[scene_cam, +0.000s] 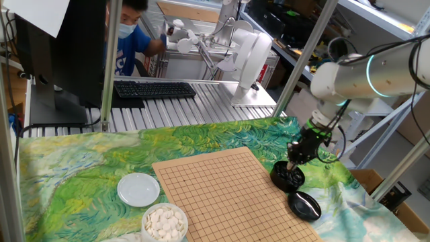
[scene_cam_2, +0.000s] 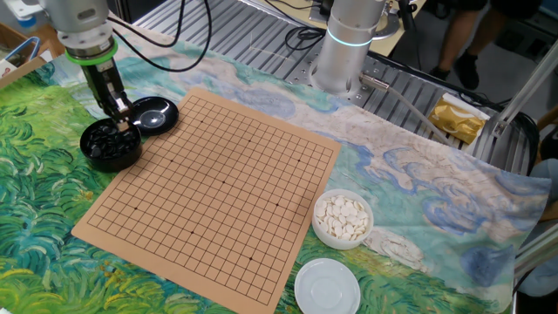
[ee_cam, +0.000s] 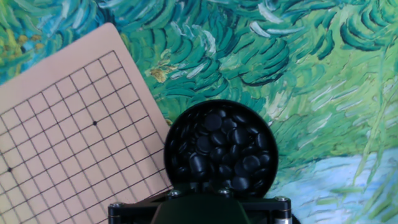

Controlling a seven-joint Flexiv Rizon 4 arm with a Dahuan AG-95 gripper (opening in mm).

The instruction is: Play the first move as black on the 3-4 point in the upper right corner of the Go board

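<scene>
Pincer (scene_cam_2: 122,119) poised right over the round black bowl (scene_cam_2: 111,145), tips down at the heap of black stones (ee_cam: 221,149); clamped, fingertips visible in both outside views. Glossy, lens-shaped stones, piled loose, directly under the pincer in the hand view. Bowl sitting just off the middle of one edge of the tan wooden Go board (scene_cam_2: 218,187), thin dark grid, nothing on the crossings. Shiny black lid (scene_cam_2: 153,112) lying beside the bowl. Swirly green-and-blue painted cloth (scene_cam_2: 52,279) under everything. White stones (scene_cam_2: 342,216) in a white bowl on the far side, flat white lid (scene_cam_2: 327,287) near it.
</scene>
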